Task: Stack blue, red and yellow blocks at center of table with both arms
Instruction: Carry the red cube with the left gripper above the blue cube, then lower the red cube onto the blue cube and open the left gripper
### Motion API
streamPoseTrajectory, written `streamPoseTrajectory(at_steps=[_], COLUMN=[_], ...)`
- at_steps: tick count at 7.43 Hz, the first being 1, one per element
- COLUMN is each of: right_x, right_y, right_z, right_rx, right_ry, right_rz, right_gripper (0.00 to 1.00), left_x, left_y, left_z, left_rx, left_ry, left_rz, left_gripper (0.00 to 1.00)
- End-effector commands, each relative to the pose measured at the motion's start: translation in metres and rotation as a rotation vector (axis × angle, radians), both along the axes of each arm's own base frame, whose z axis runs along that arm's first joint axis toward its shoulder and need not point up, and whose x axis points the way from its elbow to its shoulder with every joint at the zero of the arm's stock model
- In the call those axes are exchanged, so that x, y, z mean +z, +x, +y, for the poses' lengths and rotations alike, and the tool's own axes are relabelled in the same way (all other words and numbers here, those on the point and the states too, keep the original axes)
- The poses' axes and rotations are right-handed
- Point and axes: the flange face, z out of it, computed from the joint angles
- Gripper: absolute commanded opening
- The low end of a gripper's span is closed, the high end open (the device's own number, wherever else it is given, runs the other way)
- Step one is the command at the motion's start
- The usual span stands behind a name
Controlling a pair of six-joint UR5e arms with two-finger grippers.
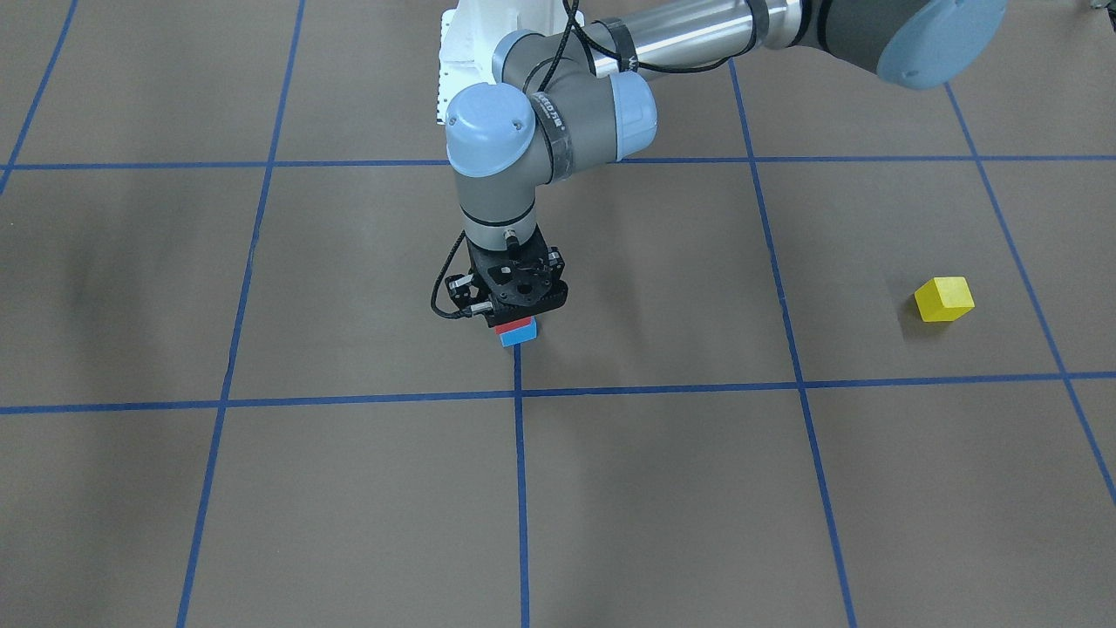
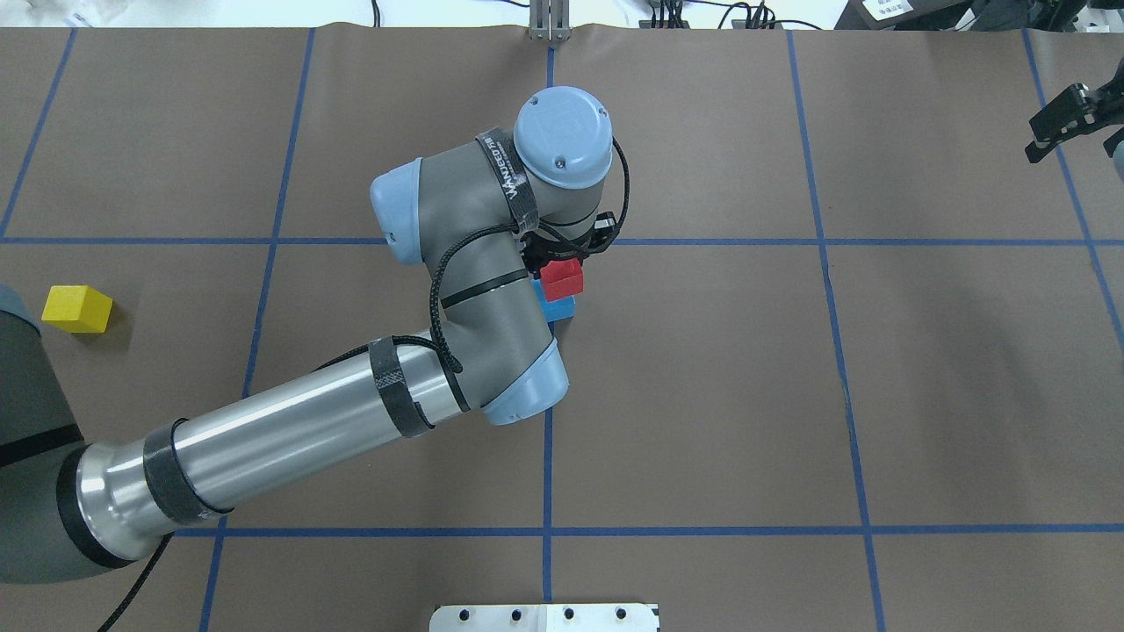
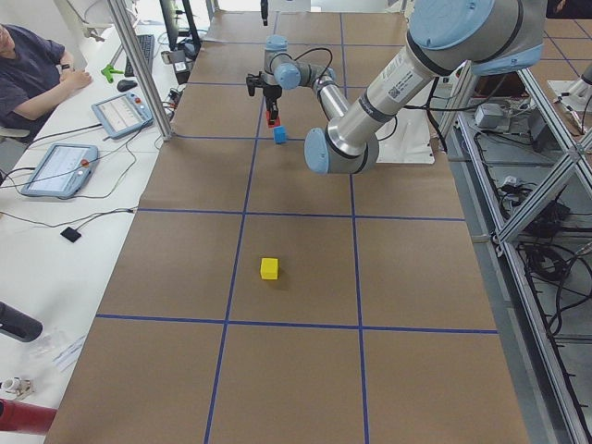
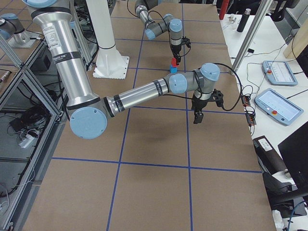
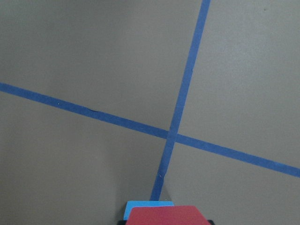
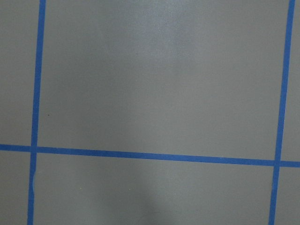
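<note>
Matt brown paper table cover [image 1: 261, 506], blue tape lines [image 1: 520, 488], brushed metal arm tube [image 2: 290, 430], smooth yellow block [image 1: 943, 298]

Brown table [image 2: 702, 395], blue grid lines [image 2: 702, 531], red block [image 2: 562, 278], blue block [image 2: 559, 309], yellow block [image 2: 77, 309]

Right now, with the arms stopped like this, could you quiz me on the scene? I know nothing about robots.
1. Multiple choice: which block lies alone, far from the other two? A) red B) blue C) yellow
2. True or false: the robot's right gripper is holding the red block.
3. Fill in: the red block is directly above the ____ block.

Key
1. C: the yellow block lies by itself on the robot's left side.
2. False: the left gripper holds the red block; the right gripper holds nothing.
3. blue: the blue block is at the table's centre.
</note>
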Motion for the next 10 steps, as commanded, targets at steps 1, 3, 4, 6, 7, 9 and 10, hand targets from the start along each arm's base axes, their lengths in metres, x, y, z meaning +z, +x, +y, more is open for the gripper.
streamPoseTrajectory(at_steps=[1,3,4,6,7,9,10], right_x=[0.0003,0.0027,0.0009,0.0000,0.0007,0.0005,0.0010], right_y=[-0.0002,-0.0017,-0.0010,-0.0020,-0.0020,-0.0022,-0.0024], right_z=[-0.0007,-0.0029,-0.0033,-0.0037,-0.0038,-0.0044,-0.0051], right_rx=[0.001,0.000,0.004,0.003,0.003,0.003,0.003], right_ry=[-0.002,-0.008,-0.009,-0.007,-0.009,-0.009,-0.010], right_rz=[0.000,0.002,0.000,-0.001,0.000,0.000,0.000], right_gripper=[1.00,1.00,1.00,1.00,1.00,1.00,1.00], left_x=[0.0035,0.0091,0.0073,0.0079,0.0089,0.0089,0.0089], left_y=[0.0033,0.0033,0.0029,0.0033,0.0033,0.0033,0.0033], left_z=[0.0021,0.0023,0.0027,0.0025,0.0025,0.0025,0.0025], left_rx=[0.009,0.031,0.032,0.031,0.031,0.027,0.024], left_ry=[-0.001,0.014,0.015,0.013,0.013,0.010,0.007], left_rz=[-0.007,-0.016,-0.013,-0.014,-0.014,-0.014,-0.013], left_gripper=[0.00,0.00,0.00,0.00,0.00,0.12,0.52])
